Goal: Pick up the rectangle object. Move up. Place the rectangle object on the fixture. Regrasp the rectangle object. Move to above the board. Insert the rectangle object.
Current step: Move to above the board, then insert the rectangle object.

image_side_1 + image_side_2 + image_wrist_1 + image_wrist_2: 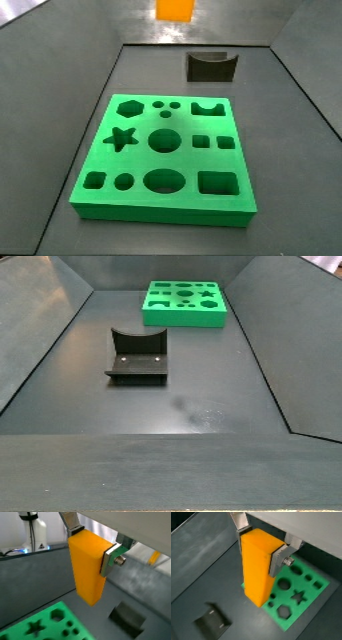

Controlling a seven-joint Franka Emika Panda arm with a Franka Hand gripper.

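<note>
Free room & obstacles

Tool (pixel 93 546) up high, clamped on rectangle object (pixel 89 569) hanging end-down in both wrist views, well clear of floor; in a side view only lower end of block (pixel 175 9) visible at top edge. Open dark floor (pixel 201 406) all round, walled by sloped side panels (pixel 47 336). Only two obstacles on it: board (pixel 164 155), low & flat, and fixture (pixel 138 356), upright back w/ notch, well apart from board w/ clear lane between. Wide bare stretch of floor on near side of fixture in a side view. In a wrist view fixture (pixel 128 619) off to side of block's lower end, not under it.
</note>
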